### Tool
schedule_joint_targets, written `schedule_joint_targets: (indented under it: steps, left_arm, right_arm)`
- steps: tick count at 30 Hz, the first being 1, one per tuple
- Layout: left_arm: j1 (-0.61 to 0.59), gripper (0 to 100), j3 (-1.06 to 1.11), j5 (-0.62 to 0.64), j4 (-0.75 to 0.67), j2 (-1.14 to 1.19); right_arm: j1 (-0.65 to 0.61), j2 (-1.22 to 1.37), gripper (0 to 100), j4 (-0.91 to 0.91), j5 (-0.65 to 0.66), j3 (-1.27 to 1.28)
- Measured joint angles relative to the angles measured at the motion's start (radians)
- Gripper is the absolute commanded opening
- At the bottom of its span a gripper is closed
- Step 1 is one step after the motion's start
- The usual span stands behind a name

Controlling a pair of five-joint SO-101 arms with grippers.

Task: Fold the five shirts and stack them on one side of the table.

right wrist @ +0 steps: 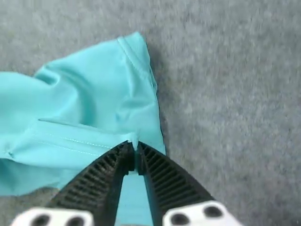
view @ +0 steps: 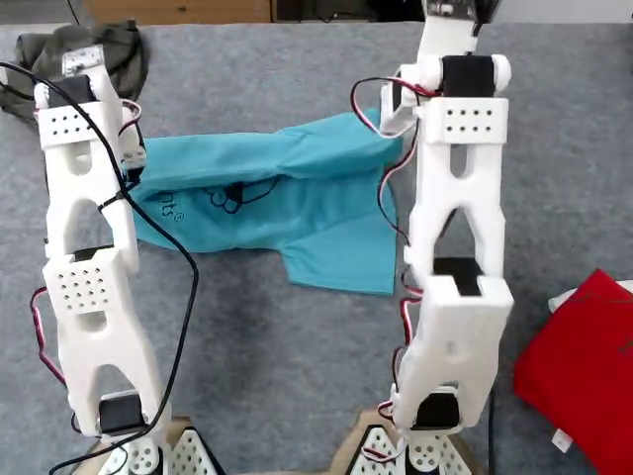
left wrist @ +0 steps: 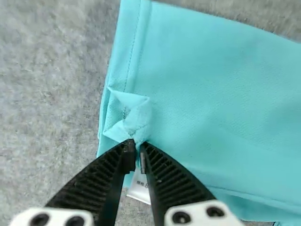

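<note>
Grips the teal shirt [view: 267,203] at both ends, left gripper [left wrist: 136,145] pressed together on a puckered hem corner and right gripper [right wrist: 135,147] on the opposite edge, and leaves its long axis crosswise on the grey table [view: 297,346], stretched between the two.

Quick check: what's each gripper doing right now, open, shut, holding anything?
Left gripper: shut, pinching an edge of the teal shirt.
Right gripper: shut, pinching another edge of it.

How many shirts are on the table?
3: teal fabric shirt spread at centre; crumpled olive fabric shirt, far-left corner; red fabric shirt, right edge. Others may be hidden.
</note>
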Motion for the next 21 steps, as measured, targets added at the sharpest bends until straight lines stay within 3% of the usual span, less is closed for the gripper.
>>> schedule_joint_targets:
  steps: [12,21]
  left_arm:
    - [0.000,2,0.014,0.000,0.000,0.000]
    - [-0.003,2,0.014,-0.006,0.000,0.000]
  right_arm:
    - [-0.006,-0.115,0.5,-0.003,0.017,0.397]
    - [-0.023,-0.115,0.5,-0.043,0.020,0.476]
